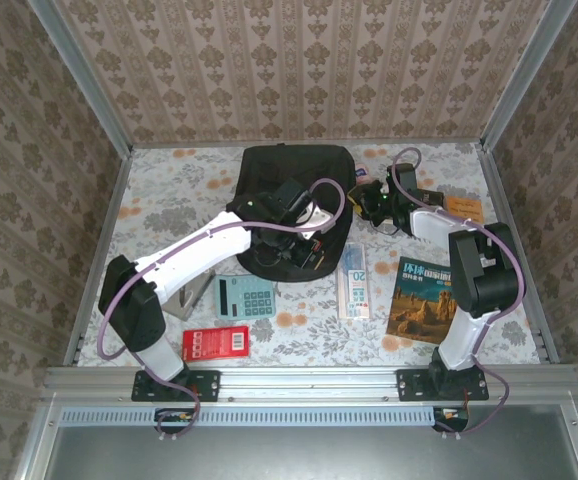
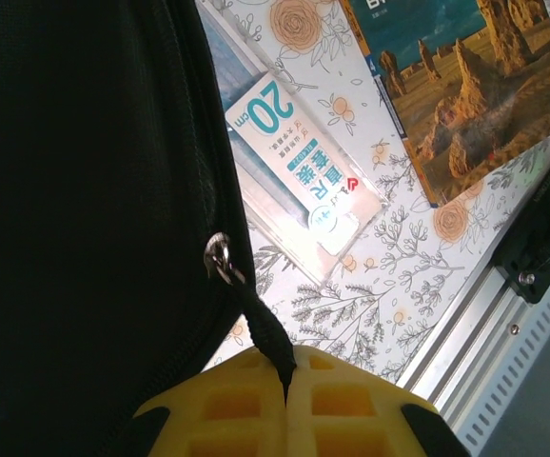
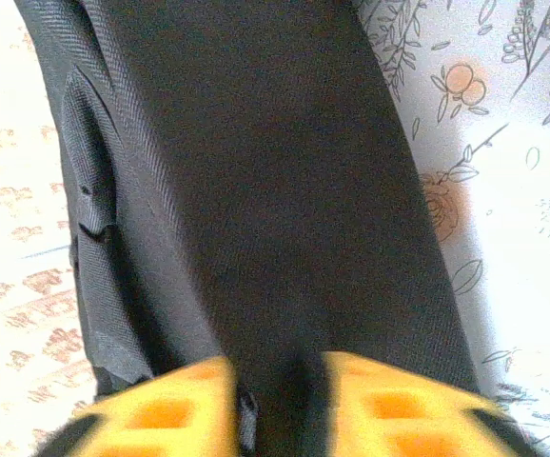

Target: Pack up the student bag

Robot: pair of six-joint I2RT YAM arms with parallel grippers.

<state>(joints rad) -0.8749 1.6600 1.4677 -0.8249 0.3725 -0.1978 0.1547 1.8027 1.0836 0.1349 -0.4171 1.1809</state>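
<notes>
at the student bag (image 1: 291,178), left gripper (image 2: 287,383) pinches its zipper pull (image 2: 262,331); right gripper (image 3: 280,400) grip unclear.

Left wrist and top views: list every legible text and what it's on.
"20 cm": on the ruler pack; the Chinese print beside it is too blurred to read.
Chinese title on the book: "环球国家地理".
Print on the red card and the calculator keys: too small to read.
</notes>
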